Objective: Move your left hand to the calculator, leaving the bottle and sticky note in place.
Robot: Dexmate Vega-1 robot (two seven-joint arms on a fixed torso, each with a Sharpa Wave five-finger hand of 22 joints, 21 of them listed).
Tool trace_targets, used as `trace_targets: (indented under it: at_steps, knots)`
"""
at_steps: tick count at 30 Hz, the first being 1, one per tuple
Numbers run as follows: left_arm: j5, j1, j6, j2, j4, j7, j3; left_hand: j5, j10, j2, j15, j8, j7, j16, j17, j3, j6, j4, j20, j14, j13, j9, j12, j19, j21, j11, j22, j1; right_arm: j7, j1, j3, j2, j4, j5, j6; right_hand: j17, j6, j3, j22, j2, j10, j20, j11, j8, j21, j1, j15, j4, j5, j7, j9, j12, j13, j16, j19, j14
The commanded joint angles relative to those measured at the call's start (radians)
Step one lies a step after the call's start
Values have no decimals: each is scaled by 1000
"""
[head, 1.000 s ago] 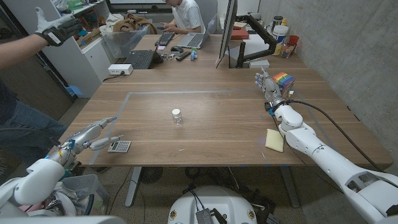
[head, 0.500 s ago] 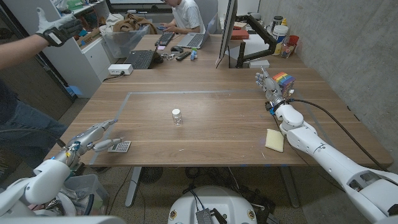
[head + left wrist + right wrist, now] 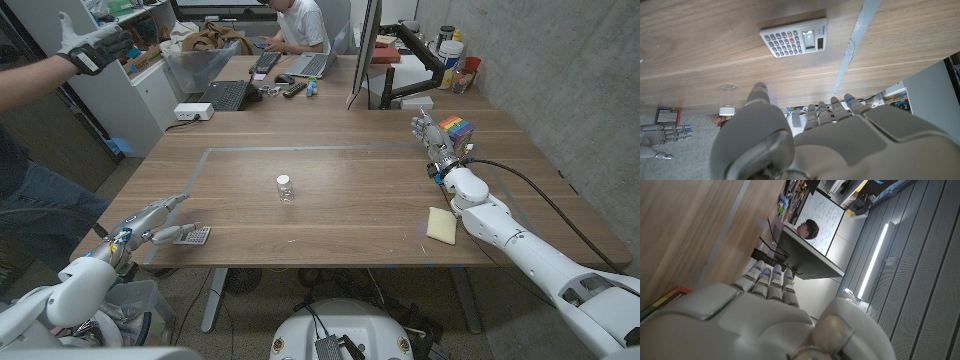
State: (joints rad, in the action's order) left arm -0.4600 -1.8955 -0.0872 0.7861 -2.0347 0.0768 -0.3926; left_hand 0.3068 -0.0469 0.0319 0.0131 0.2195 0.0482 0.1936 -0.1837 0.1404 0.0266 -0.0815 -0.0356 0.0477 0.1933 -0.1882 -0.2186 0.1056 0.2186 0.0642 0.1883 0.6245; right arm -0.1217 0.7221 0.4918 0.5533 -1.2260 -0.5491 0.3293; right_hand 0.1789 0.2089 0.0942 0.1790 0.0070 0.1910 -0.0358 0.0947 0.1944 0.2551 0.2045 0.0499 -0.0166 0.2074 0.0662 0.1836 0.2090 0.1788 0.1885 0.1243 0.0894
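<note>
A small grey calculator [image 3: 193, 236] [image 3: 794, 41] lies near the table's front left edge. My left hand [image 3: 150, 226] [image 3: 805, 135] is just to its left, fingers spread and holding nothing; the thumb reaches to the calculator's edge, and I cannot tell if it touches. The clear bottle [image 3: 285, 187] [image 3: 727, 100] with a white cap stands upright mid-table. A yellow sticky note [image 3: 441, 225] lies at the right beside my right forearm. My right hand [image 3: 432, 135] [image 3: 765, 280] is at the far right, fingers straight, with nothing in it.
A colourful cube [image 3: 457, 128] sits by my right hand. Pale tape [image 3: 300, 149] marks a rectangle on the table [image 3: 350, 200]. A monitor [image 3: 365, 50], keyboards and a laptop stand at the back, where a person sits. Another person's gloved hand [image 3: 85, 45] is raised at upper left.
My left hand has dropped slightly toward the table's front edge and its thumb now lies by the calculator's edge. Bottle, sticky note and right hand have not moved.
</note>
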Motion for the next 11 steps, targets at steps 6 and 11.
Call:
trace_targets:
  at_steps: [6, 11]
  knots:
    - [35, 19, 9, 47, 37, 20, 38, 3, 3, 1, 9, 2, 0, 2, -4, 3, -8, -6, 0, 6, 1, -5, 1, -1, 5, -2, 3, 11, -23, 23, -11, 17, -39, -1, -6, 4, 1, -4, 4, 0, 2, -8, -3, 1, -3, 12, -1, -1, 2, -2, 6, 0, 5, -1, 8, 3]
    - [44, 22, 14, 60, 44, 23, 41, 3, 4, 2, 10, 1, 0, 2, -4, 3, -9, -6, 0, 6, 1, -5, 1, -1, 4, 2, 3, 11, -27, 21, -8, 15, -40, 2, -6, 5, 0, -4, 4, 1, 2, -8, -2, 1, -4, 12, -1, -1, 2, -2, 6, 0, 5, 0, 9, 3]
